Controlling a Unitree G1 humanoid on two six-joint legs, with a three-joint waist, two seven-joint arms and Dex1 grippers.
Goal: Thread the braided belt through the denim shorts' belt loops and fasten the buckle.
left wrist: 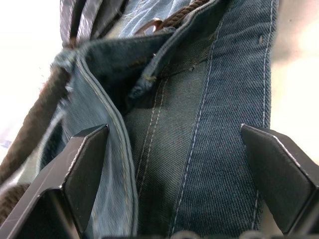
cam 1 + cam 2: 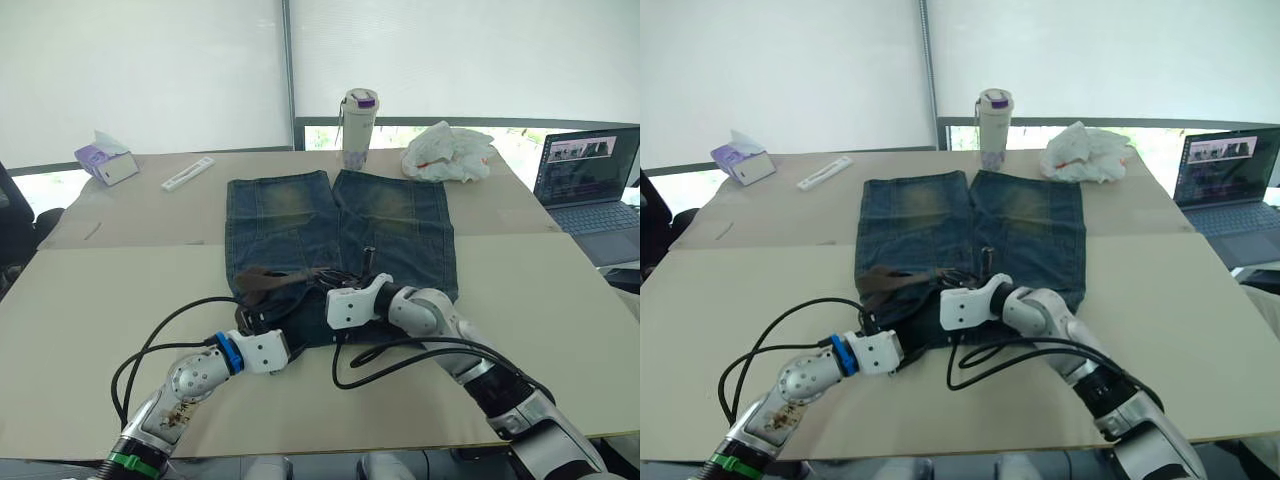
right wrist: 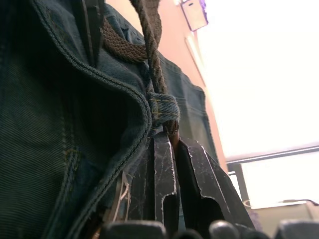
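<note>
The denim shorts (image 2: 340, 240) lie flat on the table (image 2: 90, 330), legs pointing away, waistband toward the robot. The braided belt (image 2: 275, 279) lies bunched along the waistband, partly fed through. The left gripper (image 1: 174, 164) is spread wide, its fingers (image 1: 84, 169) straddling the waistband without pinching it. The right gripper (image 3: 172, 164) is pressed together on the belt just below a belt loop (image 3: 163, 108), through which the belt runs. The buckle cannot be made out with certainty. Judged step: drawing the belt through this loop. To do it well, the left gripper should close on the waistband near the loop to steady it, while the right pulls along the waistband line, not upward, to avoid bunching the denim.
</note>
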